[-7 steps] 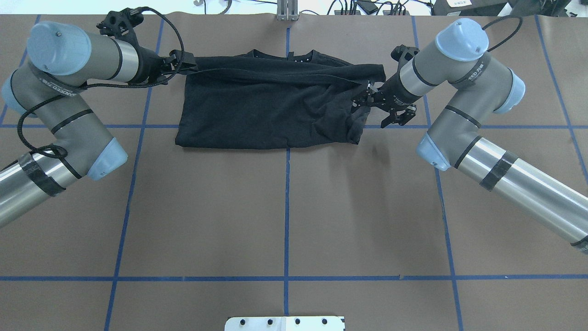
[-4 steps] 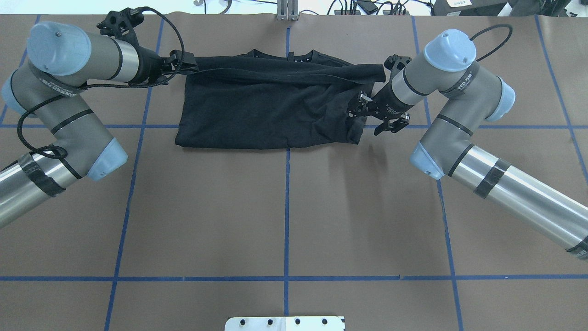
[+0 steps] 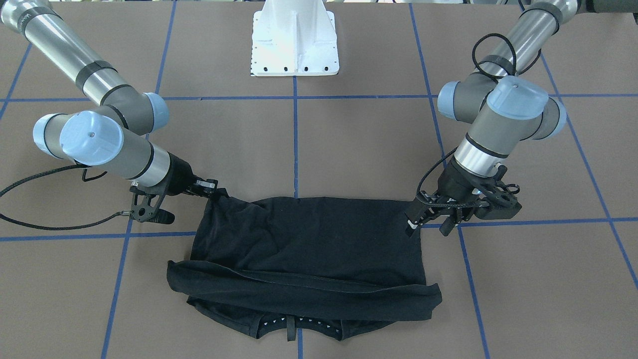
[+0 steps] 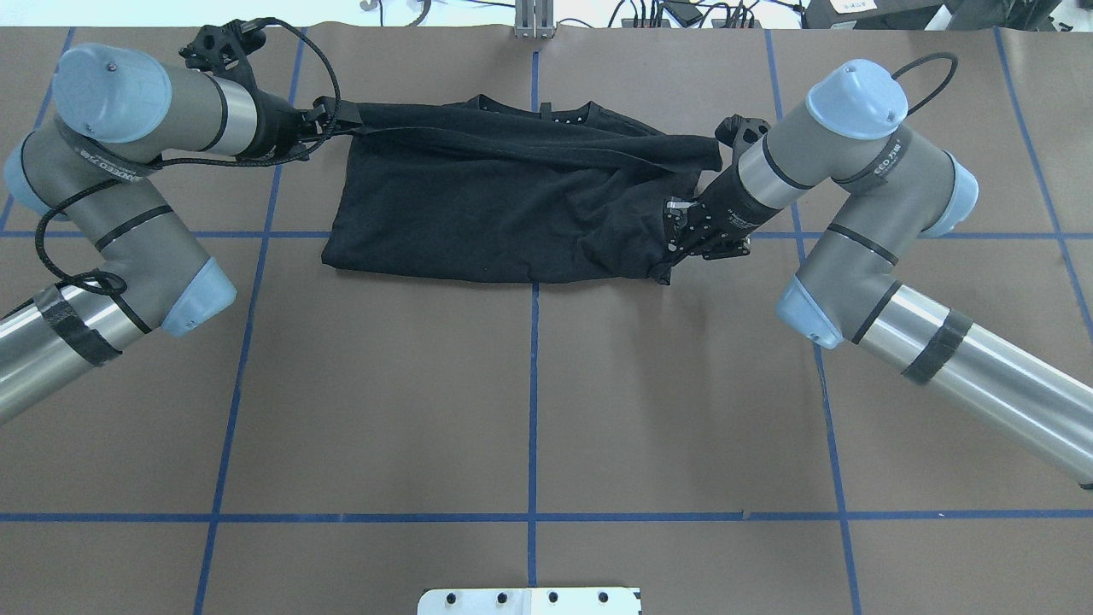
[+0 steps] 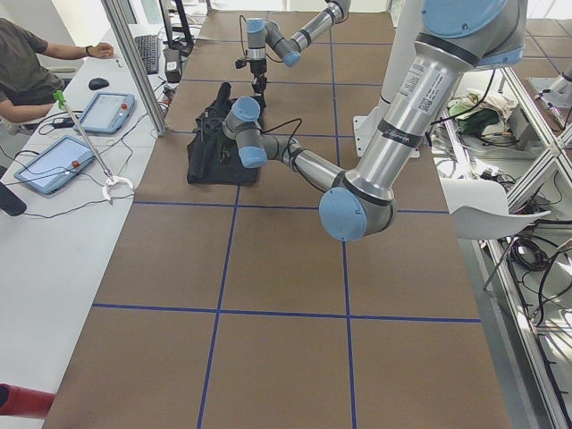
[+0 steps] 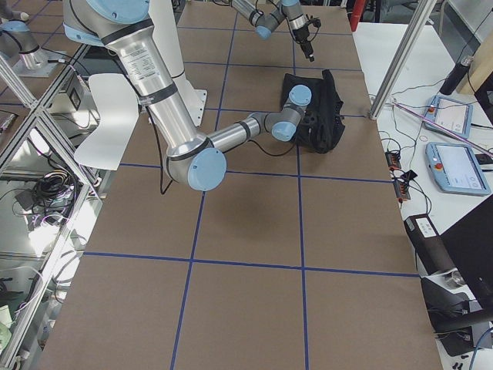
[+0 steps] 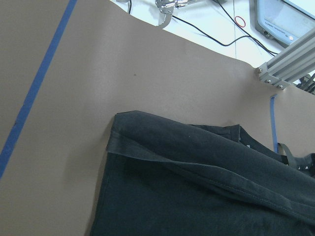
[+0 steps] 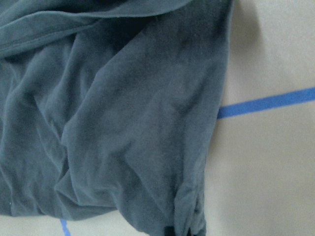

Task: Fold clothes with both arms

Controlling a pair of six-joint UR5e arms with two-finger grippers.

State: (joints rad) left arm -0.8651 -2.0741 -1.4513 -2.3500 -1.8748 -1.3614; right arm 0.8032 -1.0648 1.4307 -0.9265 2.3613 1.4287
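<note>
The black T-shirt lies folded on the brown table, with a long folded band across its collar side. My right gripper sits at the shirt's right corner nearest the robot and is shut on it. The cloth rises to a peak at the right gripper and bunches at the bottom of the right wrist view. My left gripper hovers by the shirt's left edge, fingers apart, holding nothing. The left wrist view shows the band's corner lying flat.
The robot's white pedestal base stands at the table's near edge. Blue tape lines grid the brown table. A person sits at a side desk with tablets. Control pendants lie on the white bench.
My right gripper has moved from the shirt's right side to its near right corner and shut on it. The shirt shifted slightly. The left arm barely moved.
</note>
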